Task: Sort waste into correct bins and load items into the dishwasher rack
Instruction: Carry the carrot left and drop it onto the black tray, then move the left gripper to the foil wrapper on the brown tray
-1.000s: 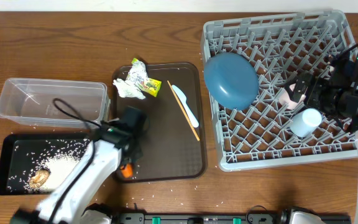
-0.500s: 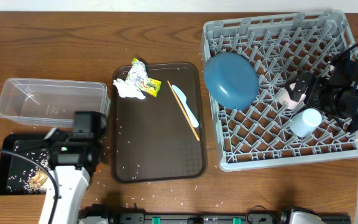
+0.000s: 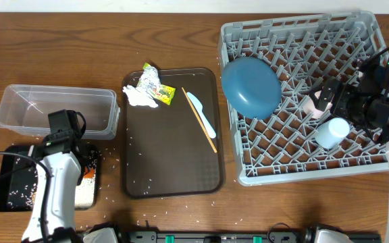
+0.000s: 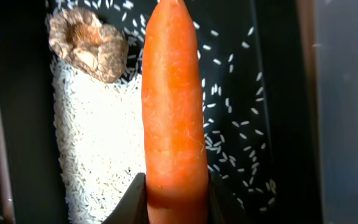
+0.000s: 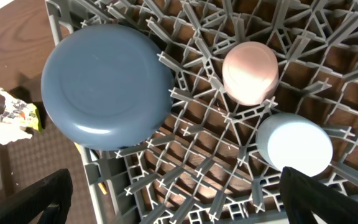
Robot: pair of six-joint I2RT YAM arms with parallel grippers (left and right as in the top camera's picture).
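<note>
At left, clamping the orange carrot (image 4: 174, 106) in the left gripper (image 4: 175, 200) above the black tray (image 4: 278, 93), over its white rice grains (image 4: 95, 143), near the brown food lump (image 4: 87, 42). At right, hovering with the right gripper (image 5: 179, 202) spread wide and empty above the dishwasher rack (image 5: 197, 168) holding dark-blue plate (image 5: 107, 87), pinkish-white cup (image 5: 249, 71), pale-blue cup (image 5: 294, 144).

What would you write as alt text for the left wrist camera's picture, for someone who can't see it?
An orange carrot, gripped at its lower end by the left gripper, is held over a black tray. In the tray lie a heap of white rice grains and, at the upper left, a brown food lump.
</note>
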